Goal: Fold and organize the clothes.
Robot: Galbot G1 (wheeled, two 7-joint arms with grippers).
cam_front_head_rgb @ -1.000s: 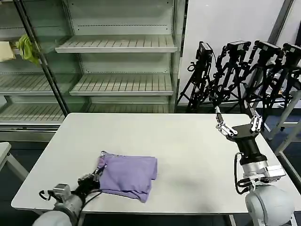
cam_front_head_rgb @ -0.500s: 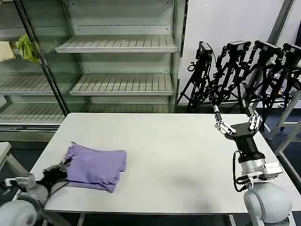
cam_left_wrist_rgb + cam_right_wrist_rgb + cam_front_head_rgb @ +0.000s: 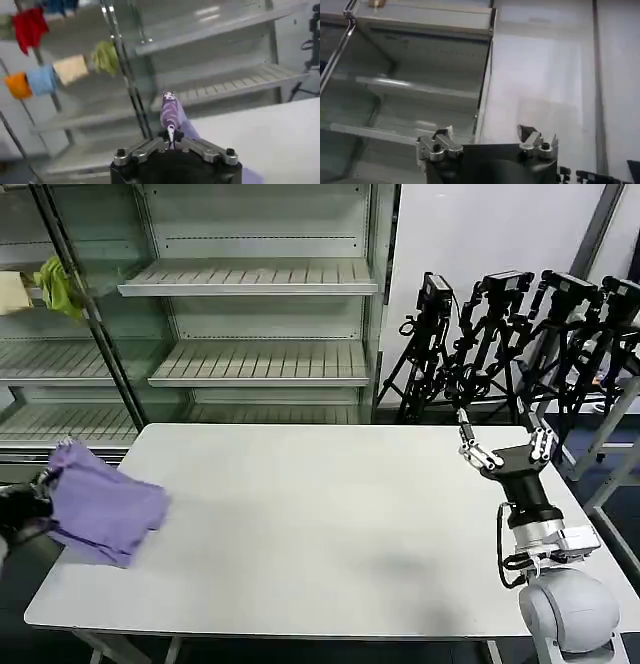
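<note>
The left claw (image 3: 171, 145) is clamped on the folded lavender T-shirt (image 3: 100, 504), which bunches just ahead of it over the table's (image 3: 330, 534) left edge. Well apart, across the table, the right claw (image 3: 503, 452) is raised with fingers spread, gripping nothing.

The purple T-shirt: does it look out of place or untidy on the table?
Yes. The folded purple T-shirt hangs half past the far left edge of the white table, lifted and bunched, not lying flat. The left gripper is shut on one edge of it. The right gripper waits open over the right side.
</note>
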